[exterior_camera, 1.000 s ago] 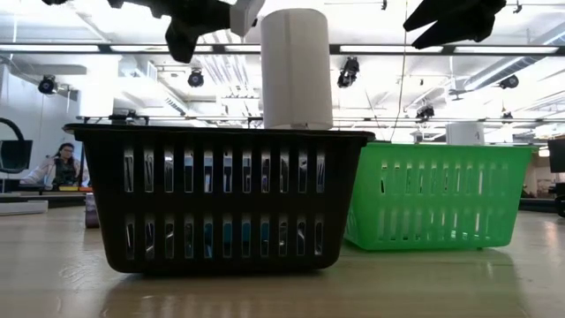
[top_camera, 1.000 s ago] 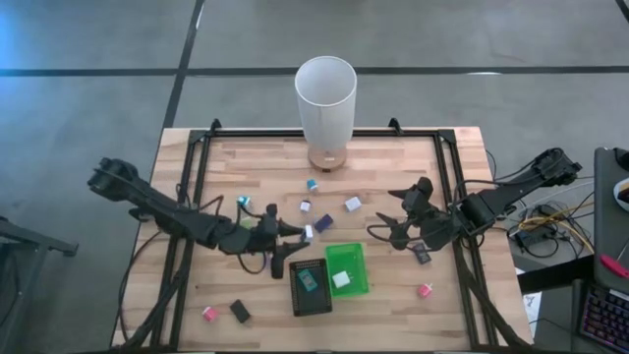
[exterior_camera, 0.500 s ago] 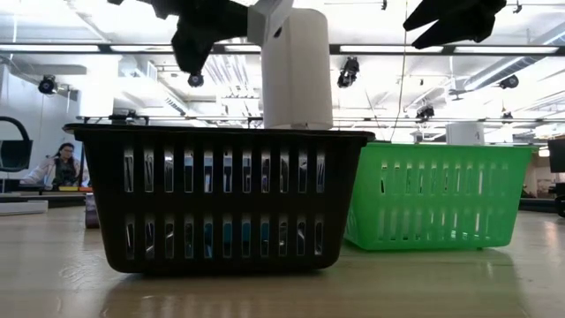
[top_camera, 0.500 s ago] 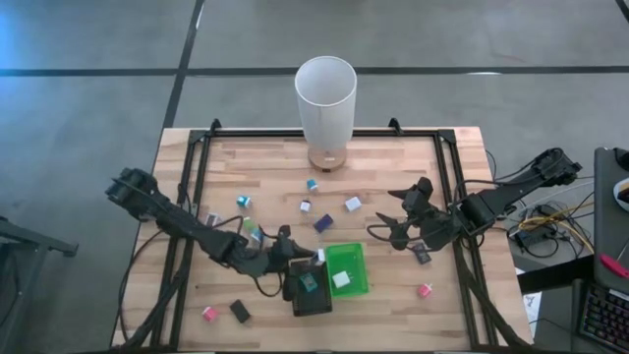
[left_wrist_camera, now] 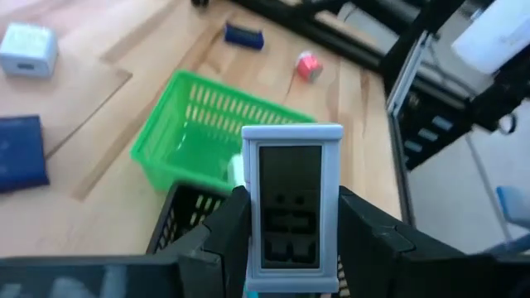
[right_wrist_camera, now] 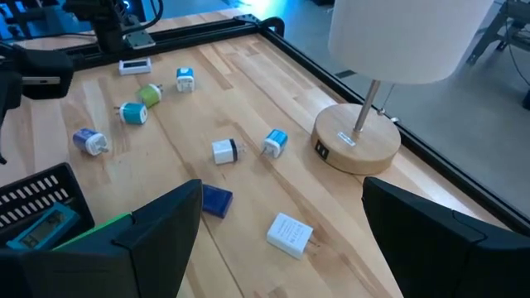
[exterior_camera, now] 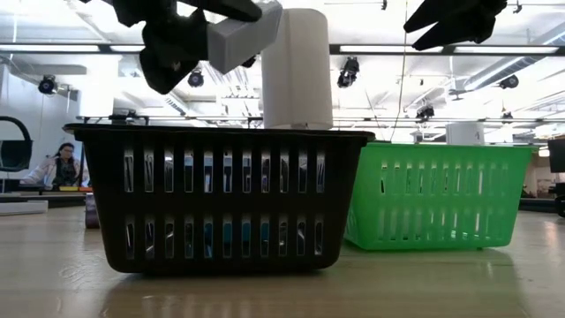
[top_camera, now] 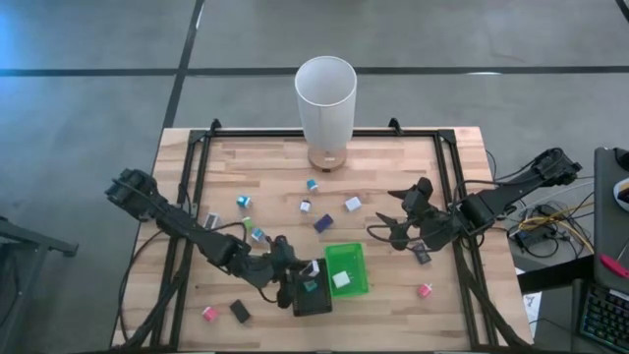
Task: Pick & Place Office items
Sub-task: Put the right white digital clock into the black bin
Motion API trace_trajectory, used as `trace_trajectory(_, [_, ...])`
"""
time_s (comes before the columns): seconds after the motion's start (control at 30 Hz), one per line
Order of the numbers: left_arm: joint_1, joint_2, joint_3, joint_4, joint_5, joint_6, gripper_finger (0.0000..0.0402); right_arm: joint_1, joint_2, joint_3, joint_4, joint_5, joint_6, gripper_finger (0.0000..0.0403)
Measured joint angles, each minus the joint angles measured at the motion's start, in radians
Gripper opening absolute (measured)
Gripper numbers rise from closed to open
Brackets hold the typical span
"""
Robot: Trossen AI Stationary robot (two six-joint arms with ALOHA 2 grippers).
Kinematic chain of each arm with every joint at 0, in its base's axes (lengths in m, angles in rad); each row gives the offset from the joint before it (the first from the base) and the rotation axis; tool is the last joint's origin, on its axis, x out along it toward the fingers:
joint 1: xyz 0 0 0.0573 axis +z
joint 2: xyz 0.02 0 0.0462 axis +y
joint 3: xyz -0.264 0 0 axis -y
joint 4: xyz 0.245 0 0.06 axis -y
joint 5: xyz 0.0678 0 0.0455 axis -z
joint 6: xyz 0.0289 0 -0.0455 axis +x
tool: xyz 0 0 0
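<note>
Left gripper over the black basket, at its corner nearest the lamp; fingers clamped on a white block, held upright above the basket rim. Low view: same block hanging clear above the black basket.
Teal block lying inside the black basket. White block inside the green basket, which sits touching the black basket on its right-arm side.
Right gripper hovering beside the green basket, on the lamp side; fingers spread wide, nothing held.
Rest of the items loose on the surface between the baskets and the lamp: white, dark blue, small blue-white ones. Pink block and dark clip beyond the green basket; pink and black blocks on the far side of the black basket from it.
</note>
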Motion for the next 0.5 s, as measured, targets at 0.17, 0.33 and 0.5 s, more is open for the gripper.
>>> trace_trajectory(0.17, [0.0, 0.0, 0.068, -0.185, 0.066, -0.05, 0.0144, 0.0, 0.0, 0.0, 0.0, 0.0, 0.008, 0.0325])
trace_trajectory(0.33, [0.001, 0.0, 0.13, -0.356, 0.114, -0.098, 0.0144, 0.0, 0.0, 0.0, 0.0, 0.0, 0.013, 0.0325])
trace_trajectory(0.5, [0.013, 0.0, 0.14, -0.384, 0.193, -0.112, 0.0144, 0.0, 0.0, 0.0, 0.0, 0.0, 0.016, 0.0325])
